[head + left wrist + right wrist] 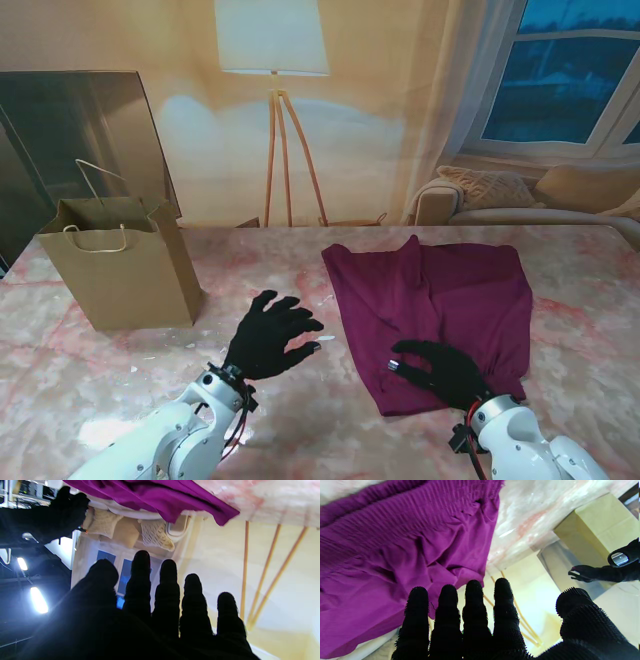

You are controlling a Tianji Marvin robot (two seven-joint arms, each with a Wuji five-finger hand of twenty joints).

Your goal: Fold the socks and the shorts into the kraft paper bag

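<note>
Only the stand view shows the whole kraft paper bag (118,268), upright at the bench's (300,420) far left. The left robot hand (270,335) hovers fingers spread, holding nothing, over bare bench between bag and shorts (440,310). The right robot hand (440,370), fingers wide, sits over the shorts' near edge; contact is unclear.

Warm, soft light throughout; lamp glare and blurred near fingers in wrist views.
</note>
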